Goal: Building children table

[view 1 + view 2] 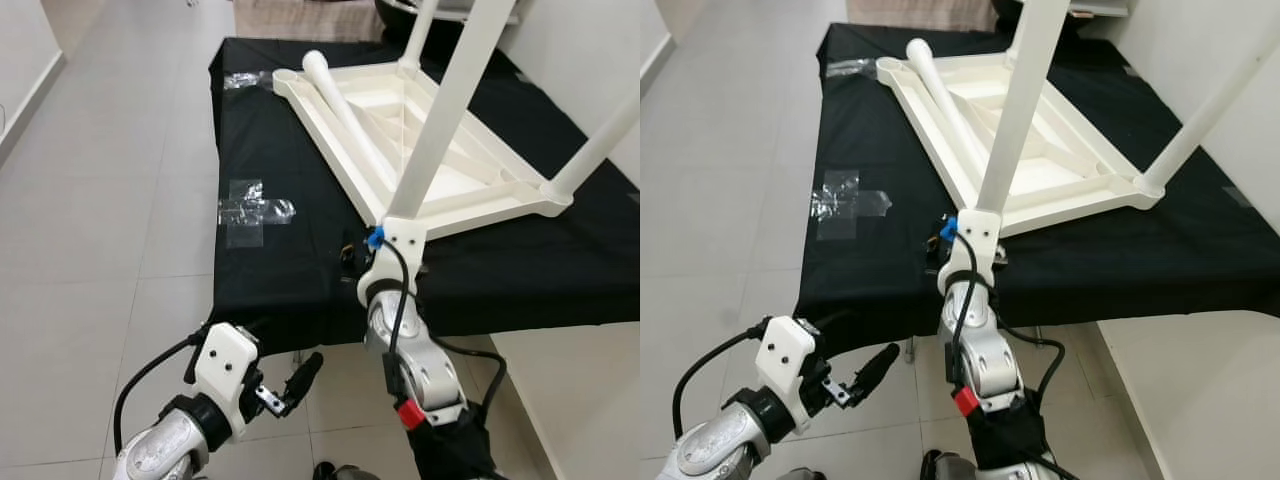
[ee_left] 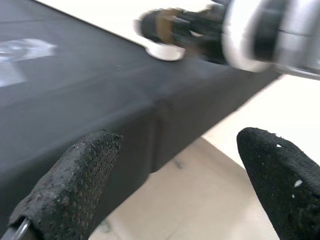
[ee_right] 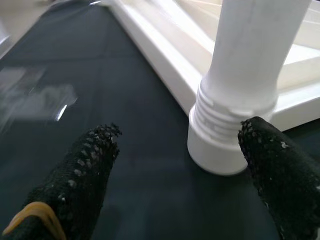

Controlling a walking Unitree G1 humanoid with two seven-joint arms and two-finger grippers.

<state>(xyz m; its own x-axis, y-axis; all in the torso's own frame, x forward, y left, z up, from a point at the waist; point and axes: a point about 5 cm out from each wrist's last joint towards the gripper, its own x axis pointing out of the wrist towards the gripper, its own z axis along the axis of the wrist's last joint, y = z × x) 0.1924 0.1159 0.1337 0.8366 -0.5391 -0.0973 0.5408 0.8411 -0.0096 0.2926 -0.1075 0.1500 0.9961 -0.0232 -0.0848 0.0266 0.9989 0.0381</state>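
Note:
A white children's table top (image 1: 455, 185) lies upside down on a surface covered in black cloth (image 1: 290, 270). One white leg (image 1: 343, 115) lies loose across its frame, and another leg (image 1: 600, 140) stands in the far right corner. A third leg (image 1: 440, 120) rises steeply from the near corner. Its threaded end (image 3: 225, 135) sits in the frame's corner socket. My right gripper (image 3: 180, 140) is open around that end, with one fingertip (image 3: 272, 155) close beside it. My left gripper (image 2: 180, 145) hangs open and holds nothing, low in front of the cloth's near edge.
Two patches of clear tape lie on the cloth, one (image 1: 250, 210) at the left middle and one (image 1: 245, 80) at the far left. Grey tiled floor (image 1: 110, 200) stretches to the left. A white wall (image 1: 600, 50) borders the right side.

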